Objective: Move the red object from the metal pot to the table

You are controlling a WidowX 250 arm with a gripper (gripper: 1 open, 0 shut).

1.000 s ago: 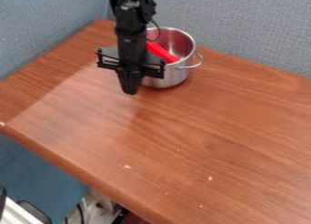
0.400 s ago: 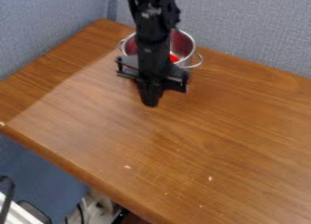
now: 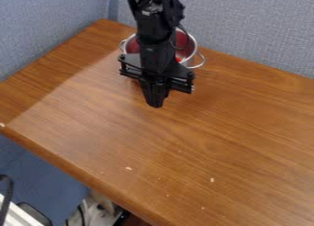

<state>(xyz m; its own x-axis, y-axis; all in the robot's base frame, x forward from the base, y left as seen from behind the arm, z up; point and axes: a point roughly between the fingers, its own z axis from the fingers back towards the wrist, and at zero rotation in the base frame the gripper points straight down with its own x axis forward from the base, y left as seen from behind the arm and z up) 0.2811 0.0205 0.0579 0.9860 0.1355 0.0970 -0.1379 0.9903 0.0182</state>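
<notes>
Nearest, at six o'clock, bare brown table (image 3: 110, 147); toward the middle, the gripper (image 3: 156, 101) points straight down, its tip low over the wood, jaws closed with nothing seen between them; my guess is it is lining up for the pot, since it stands just in front; at twelve o'clock behind it, the steel pot (image 3: 186, 57), mostly hidden by the arm; the red object (image 3: 181, 50) lies inside, only glossy red patches showing either side of the arm.
</notes>
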